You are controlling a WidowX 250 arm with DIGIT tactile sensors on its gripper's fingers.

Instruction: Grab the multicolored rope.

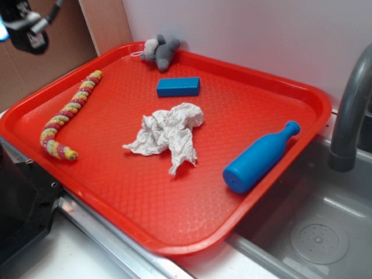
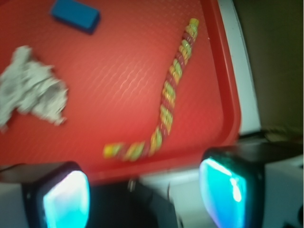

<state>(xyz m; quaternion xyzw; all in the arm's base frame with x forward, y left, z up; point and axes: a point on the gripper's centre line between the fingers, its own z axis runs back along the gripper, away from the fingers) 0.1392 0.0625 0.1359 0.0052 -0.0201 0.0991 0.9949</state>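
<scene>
The multicolored rope [image 1: 67, 115] lies along the left side of the red tray [image 1: 192, 215], banded yellow, pink and red, its near end hooked. In the wrist view the rope [image 2: 167, 99] runs from the tray's upper right down to a bend near the tray's near rim. My gripper [image 1: 24, 26] hangs high at the top left of the exterior view, well above and off the tray's left corner. In the wrist view the gripper [image 2: 145, 192] is open, its two glowing cyan pads [image 2: 66, 202] far apart, nothing between them, hovering over the tray's edge below the rope.
On the tray lie a crumpled white paper towel [image 1: 167, 133], a blue block [image 1: 178, 86], a blue bottle [image 1: 258, 158] on its side and a grey plush toy [image 1: 161, 51] at the back rim. A sink with a grey faucet [image 1: 349, 110] is right; a black object [image 1: 23, 203] sits left.
</scene>
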